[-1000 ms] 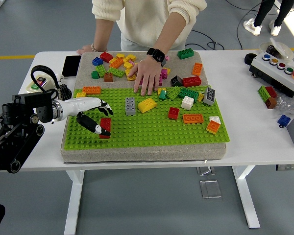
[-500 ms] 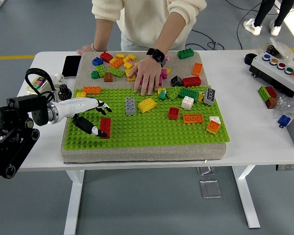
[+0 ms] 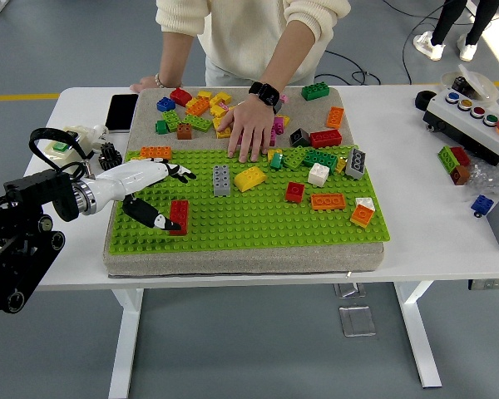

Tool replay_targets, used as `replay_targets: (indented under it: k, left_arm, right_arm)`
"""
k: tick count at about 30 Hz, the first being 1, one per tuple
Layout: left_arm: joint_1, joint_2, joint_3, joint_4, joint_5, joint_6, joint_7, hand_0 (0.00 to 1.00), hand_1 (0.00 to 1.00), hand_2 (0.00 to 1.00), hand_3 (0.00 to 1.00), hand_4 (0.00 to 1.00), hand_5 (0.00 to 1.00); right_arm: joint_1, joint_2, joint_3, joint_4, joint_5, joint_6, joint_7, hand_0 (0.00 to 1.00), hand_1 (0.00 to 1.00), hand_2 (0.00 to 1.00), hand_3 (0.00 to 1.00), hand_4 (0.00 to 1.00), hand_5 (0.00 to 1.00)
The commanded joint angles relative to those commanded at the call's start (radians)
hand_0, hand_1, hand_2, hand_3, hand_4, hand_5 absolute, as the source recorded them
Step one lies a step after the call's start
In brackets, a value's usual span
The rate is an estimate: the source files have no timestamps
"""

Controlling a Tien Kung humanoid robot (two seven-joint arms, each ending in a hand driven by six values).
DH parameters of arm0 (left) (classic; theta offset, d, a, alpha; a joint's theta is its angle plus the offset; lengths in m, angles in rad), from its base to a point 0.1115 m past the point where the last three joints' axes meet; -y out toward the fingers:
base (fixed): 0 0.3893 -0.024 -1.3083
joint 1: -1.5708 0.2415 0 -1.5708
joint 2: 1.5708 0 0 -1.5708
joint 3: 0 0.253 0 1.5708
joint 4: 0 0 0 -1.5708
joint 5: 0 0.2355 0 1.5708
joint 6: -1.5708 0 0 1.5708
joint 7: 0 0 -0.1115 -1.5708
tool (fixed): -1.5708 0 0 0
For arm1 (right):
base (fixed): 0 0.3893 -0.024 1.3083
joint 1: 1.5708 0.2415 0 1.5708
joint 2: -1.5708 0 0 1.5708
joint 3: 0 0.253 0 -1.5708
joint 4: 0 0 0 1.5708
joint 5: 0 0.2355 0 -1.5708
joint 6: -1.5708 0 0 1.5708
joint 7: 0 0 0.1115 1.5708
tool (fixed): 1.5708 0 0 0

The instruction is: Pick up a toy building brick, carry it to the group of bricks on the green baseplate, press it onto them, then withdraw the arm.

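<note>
Currently a red brick (image 3: pixel 180 214) is seen standing on the green baseplate (image 3: pixel 258 224), near its front-left corner, well apart from the main group of bricks (image 3: pixel 303 158) further back and to the right. The left hand (image 3: pixel 150 193) is positioned over the plate's left edge, fingers spread and relaxed; its thumb tip is at or touching the brick's lower left side, contact not clear, but nothing is gripped. Right hand not seen.

Handling, as judged: brick is prob. rigid plastic, light, smooth-sided, so a slip is likely if pinched weakly. It may be seated on the studs, so some pull could be needed. Best held across the two long side walls, thumb vs. index, top studs left free.

A person's hand (image 3: pixel 246 126) is laid flat at the plate's far edge, among loose bricks.
</note>
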Motion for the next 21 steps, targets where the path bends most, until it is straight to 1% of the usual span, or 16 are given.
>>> replay_targets:
  k: [4, 5, 6, 7, 11, 12, 14, 15, 18, 21]
  left_arm:
    - [0.009, 0.001, 0.005, -0.001, 0.007, 0.029, -0.018, 0.998, 0.876, 0.853, 0.911, 0.998, 0.262]
    - [0.012, 0.002, 0.006, 0.001, 0.009, 0.042, -0.026, 0.998, 0.876, 0.853, 0.911, 0.998, 0.262]
    - [0.015, 0.003, 0.011, 0.004, 0.01, 0.059, -0.033, 0.998, 0.872, 0.849, 0.909, 0.998, 0.2]
    - [0.016, 0.003, 0.012, 0.006, 0.01, 0.065, -0.036, 0.998, 0.872, 0.849, 0.909, 0.998, 0.2]
    - [0.02, -0.001, 0.022, 0.029, 0.011, 0.132, -0.056, 0.998, 0.872, 0.849, 0.909, 0.998, 0.2]
    - [0.019, -0.002, 0.023, 0.035, 0.013, 0.151, -0.062, 0.998, 0.869, 0.844, 0.903, 0.998, 0.176]
    - [0.018, -0.002, 0.031, 0.05, 0.011, 0.187, -0.075, 0.998, 0.869, 0.844, 0.903, 0.998, 0.176]
    - [0.018, -0.002, 0.033, 0.054, 0.012, 0.198, -0.078, 0.998, 0.869, 0.844, 0.903, 0.998, 0.176]
    - [0.017, 0.0, 0.04, 0.069, 0.014, 0.223, -0.089, 0.998, 0.868, 0.841, 0.902, 0.998, 0.164]
    - [0.02, 0.0, 0.041, 0.074, 0.015, 0.222, -0.095, 0.998, 0.868, 0.841, 0.902, 0.998, 0.164]
  right_arm:
    - [0.001, 0.0, -0.001, 0.0, 0.0, -0.001, 0.0, 0.722, 0.637, 0.681, 0.604, 0.939, 0.497]
    - [0.001, 0.001, -0.002, 0.0, 0.0, -0.002, 0.001, 0.722, 0.637, 0.681, 0.604, 0.939, 0.497]
    - [0.001, 0.001, -0.003, 0.0, 0.0, -0.002, 0.001, 0.722, 0.638, 0.681, 0.604, 0.939, 0.497]
    - [0.002, 0.001, -0.003, 0.0, 0.0, -0.002, 0.001, 0.722, 0.638, 0.681, 0.604, 0.939, 0.497]
    - [0.001, 0.002, -0.004, 0.0, 0.001, -0.002, -0.001, 0.722, 0.638, 0.681, 0.604, 0.939, 0.497]
    - [0.002, 0.002, -0.004, 0.0, 0.002, -0.002, 0.0, 0.722, 0.638, 0.681, 0.603, 0.939, 0.497]
    - [0.003, 0.002, -0.003, 0.0, 0.002, -0.002, -0.001, 0.722, 0.638, 0.681, 0.603, 0.939, 0.497]
    - [0.003, 0.002, -0.003, 0.0, 0.002, -0.003, -0.001, 0.722, 0.638, 0.681, 0.603, 0.939, 0.497]
    - [0.003, 0.002, -0.002, 0.0, 0.002, -0.003, -0.002, 0.722, 0.638, 0.681, 0.604, 0.939, 0.497]
    - [0.003, 0.002, -0.002, 0.0, 0.003, -0.003, -0.003, 0.722, 0.638, 0.681, 0.604, 0.939, 0.497]
